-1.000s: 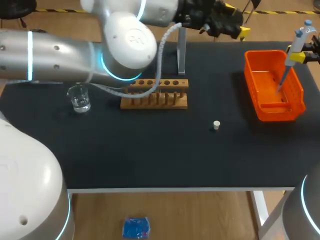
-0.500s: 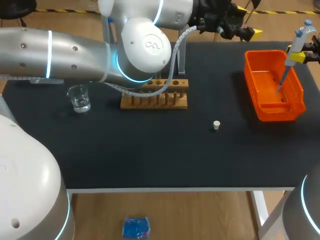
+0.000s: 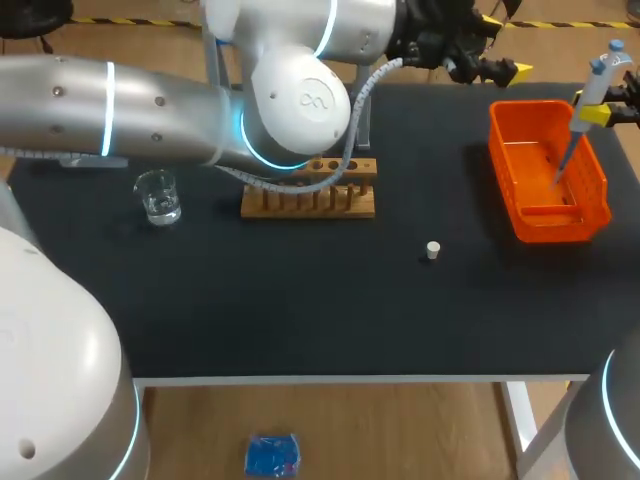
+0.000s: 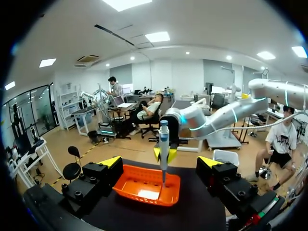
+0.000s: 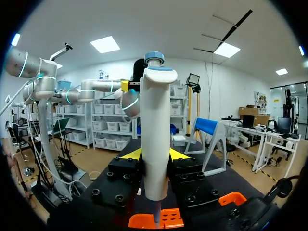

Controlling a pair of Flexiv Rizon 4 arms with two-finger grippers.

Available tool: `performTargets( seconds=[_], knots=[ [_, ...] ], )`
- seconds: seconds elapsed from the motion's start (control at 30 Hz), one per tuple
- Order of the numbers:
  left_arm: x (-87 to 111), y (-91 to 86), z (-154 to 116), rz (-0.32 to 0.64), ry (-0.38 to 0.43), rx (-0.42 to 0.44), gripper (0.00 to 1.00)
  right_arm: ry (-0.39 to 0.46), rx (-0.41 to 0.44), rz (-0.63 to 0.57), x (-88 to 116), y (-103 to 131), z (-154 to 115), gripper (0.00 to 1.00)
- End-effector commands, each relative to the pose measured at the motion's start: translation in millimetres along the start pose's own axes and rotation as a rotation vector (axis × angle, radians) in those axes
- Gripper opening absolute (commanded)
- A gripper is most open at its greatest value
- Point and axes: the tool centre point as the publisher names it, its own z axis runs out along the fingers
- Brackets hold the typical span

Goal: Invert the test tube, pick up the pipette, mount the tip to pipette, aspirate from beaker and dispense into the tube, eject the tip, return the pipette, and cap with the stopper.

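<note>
My right gripper (image 3: pixel 600 112) is shut on the white pipette (image 3: pixel 592 85) with a blue top, held upright at the table's far right. The pipette's thin lower end hangs over the orange basket (image 3: pixel 545 200). In the right wrist view the pipette (image 5: pixel 155 144) stands between the yellow fingertips (image 5: pixel 131 154). My left gripper (image 3: pixel 490 62) is open and holds nothing, at the back of the table just left of the basket. Seen from the left wrist, the pipette (image 4: pixel 164 144) and the basket (image 4: pixel 147 187) lie straight ahead. The small white stopper (image 3: pixel 432 250) lies on the mat.
A glass beaker (image 3: pixel 158 195) with clear liquid stands at the left. A wooden tube rack (image 3: pixel 310 188) sits mid-table under my left arm's cable, with a metal stand (image 3: pixel 362 110) behind it. I cannot make out a test tube.
My left arm has swung to the right, carrying its open gripper closer to the basket and the pipette. The right arm and the pipette have stayed put.
</note>
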Motion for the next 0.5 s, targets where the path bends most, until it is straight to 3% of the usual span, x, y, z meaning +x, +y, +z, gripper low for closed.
performTargets(
  seconds=[0.03,0.07,0.1,0.17,0.2,0.23,0.5],
  knots=[
    [7.0,-9.3,15.2,-0.002,-0.036,-0.018,1.00,0.006,0.002,0.000,-1.2,0.1,-1.5,0.00],
    [7.9,-10.3,16.7,-0.002,-0.038,-0.018,1.00,0.006,0.002,0.000,-1.2,0.1,-1.5,0.00],
    [9.1,-12.0,19.4,-0.001,-0.040,-0.018,0.92,0.006,0.002,0.000,-1.2,0.1,-1.5,0.00],
    [10.0,-13.5,23.1,-0.005,-0.050,-0.020,0.43,0.006,0.002,0.000,-1.2,0.1,-1.5,0.00],
    [10.4,-14.9,25.7,-0.005,-0.052,-0.017,0.30,0.006,0.002,0.000,-1.2,0.1,-1.5,0.00],
    [10.7,-16.5,29.4,-0.003,-0.052,-0.012,0.00,0.006,0.002,0.000,-1.2,0.1,-1.5,0.00],
    [8.7,-20.6,46.6,-0.003,-0.039,0.002,0.00,0.006,0.002,0.000,-1.2,0.1,-1.5,0.00]
  ],
)
